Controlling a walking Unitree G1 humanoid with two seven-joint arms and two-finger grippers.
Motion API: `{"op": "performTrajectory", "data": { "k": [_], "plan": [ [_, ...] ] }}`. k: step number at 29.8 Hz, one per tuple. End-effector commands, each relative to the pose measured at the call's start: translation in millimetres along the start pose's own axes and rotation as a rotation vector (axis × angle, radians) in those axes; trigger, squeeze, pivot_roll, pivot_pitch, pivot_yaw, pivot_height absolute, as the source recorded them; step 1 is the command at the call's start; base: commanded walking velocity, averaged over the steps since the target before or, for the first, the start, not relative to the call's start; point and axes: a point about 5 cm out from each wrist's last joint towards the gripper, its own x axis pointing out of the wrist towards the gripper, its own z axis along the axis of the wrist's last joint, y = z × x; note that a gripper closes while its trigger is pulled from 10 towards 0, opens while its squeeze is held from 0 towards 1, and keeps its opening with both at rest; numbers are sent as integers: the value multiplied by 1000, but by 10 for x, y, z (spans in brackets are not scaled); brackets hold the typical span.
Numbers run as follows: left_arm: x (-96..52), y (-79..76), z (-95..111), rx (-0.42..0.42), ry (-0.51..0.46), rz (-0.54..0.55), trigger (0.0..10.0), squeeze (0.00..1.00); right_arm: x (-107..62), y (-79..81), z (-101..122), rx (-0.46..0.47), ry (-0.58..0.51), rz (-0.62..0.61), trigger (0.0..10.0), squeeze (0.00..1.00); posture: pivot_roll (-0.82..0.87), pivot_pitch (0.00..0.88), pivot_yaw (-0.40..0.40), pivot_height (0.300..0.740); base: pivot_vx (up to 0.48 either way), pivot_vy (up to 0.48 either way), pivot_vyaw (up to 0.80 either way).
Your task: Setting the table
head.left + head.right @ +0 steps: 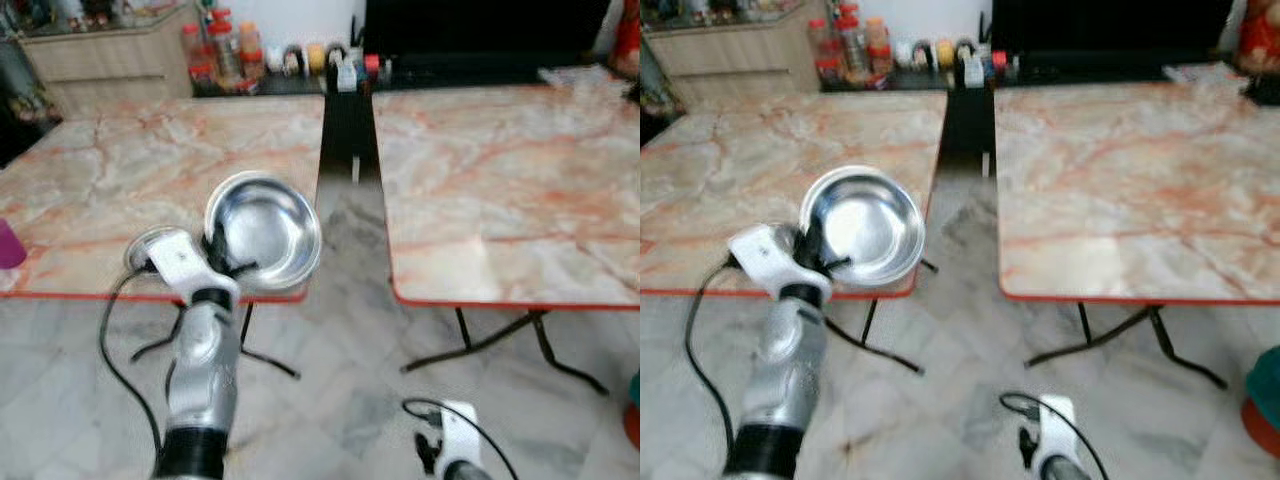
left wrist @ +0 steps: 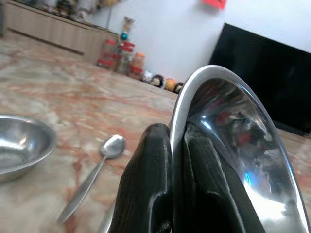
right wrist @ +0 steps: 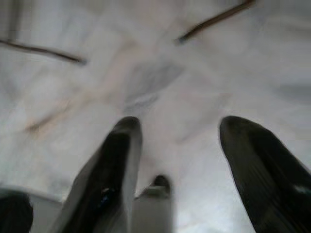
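My left gripper (image 1: pixel 215 255) is shut on the rim of a shiny steel bowl (image 1: pixel 265 230), holding it tilted over the front right corner of the left marble table (image 1: pixel 120 160). In the left wrist view the black fingers (image 2: pixel 150 184) pinch the bowl's rim (image 2: pixel 194 87). On that table lie a second steel bowl (image 2: pixel 19 145) and a spoon (image 2: pixel 95 174). My right gripper (image 3: pixel 180 126) hangs low over the floor, open, with nothing between its fingers.
A second marble table (image 1: pixel 500 190) stands to the right, with a narrow gap (image 1: pixel 350 200) of floor between the two. Bottles and jars (image 1: pixel 225 50) line the back beside a black screen (image 1: pixel 480 30). A purple object (image 1: pixel 8 245) sits at the left table's edge.
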Motion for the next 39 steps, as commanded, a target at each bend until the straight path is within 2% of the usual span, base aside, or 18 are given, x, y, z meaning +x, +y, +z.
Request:
{"op": "performTrajectory", "data": {
  "k": [1,3,7,9,11,14,16,20,21,24,26,28,29,30,33,37,39],
  "plan": [
    [-45,124,45,55,-6,18,10000,0,17,104,34,-6,-10,26,10000,0,62,0,28,719,0,-334,0],
    [-240,348,-34,106,51,73,10000,0,19,109,44,-8,-11,29,10000,0,74,0,21,719,0,-336,0],
    [-324,449,-43,122,67,105,10000,0,20,109,45,-10,-10,29,10000,0,88,0,17,719,0,-335,0],
    [-510,624,-77,164,114,154,10000,0,21,113,47,-8,-10,30,10000,0,93,0,16,719,0,-315,0],
    [-547,654,-89,174,125,160,10000,0,22,115,49,-8,-10,30,10000,0,92,0,16,719,0,-307,0],
    [-785,861,-198,220,212,198,10000,0,24,118,57,-3,-11,28,10000,0,89,0,18,719,0,-279,0],
    [-846,926,-262,228,252,209,10000,0,26,117,66,-1,-13,27,10000,0,89,0,17,719,0,-255,0],
    [-1000,1118,-578,236,439,252,10000,0,29,115,79,2,-15,25,10000,0,90,0,15,719,0,0,0],
    [-1064,1208,-752,263,528,267,10000,0,29,116,81,3,-15,25,10000,0,93,0,11,719,0,0,0],
    [-1092,1236,-802,273,556,270,10000,0,30,116,82,3,-15,25,10000,0,93,0,11,719,0,0,0],
    [-1199,1403,-1071,201,711,365,10000,0,32,131,84,3,-14,25,10000,0,87,0,12,719,0,0,0],
    [-1271,1451,-1200,179,797,389,10000,0,34,138,89,5,-15,25,10000,0,82,0,12,719,0,0,0],
    [-1271,1451,-1200,179,797,389,10000,0,34,138,89,5,-15,25,10000,0,82,0,12,719,0,0,0],
    [-1392,1430,-1344,228,926,361,10000,0,35,141,93,10,-14,24,10000,0,69,0,15,719,0,0,0],
    [-1558,1408,-1472,313,1064,321,10000,0,37,141,104,17,-18,20,10000,0,59,0,19,719,0,0,0],
    [-1628,1415,-1516,322,1118,373,10000,0,37,137,105,13,-19,19,10000,0,40,0,22,719,0,0,0],
    [-1574,1375,-1528,317,1103,366,10000,0,34,128,92,9,-16,15,10000,0,29,0,27,719,0,0,0]
  ]
}}
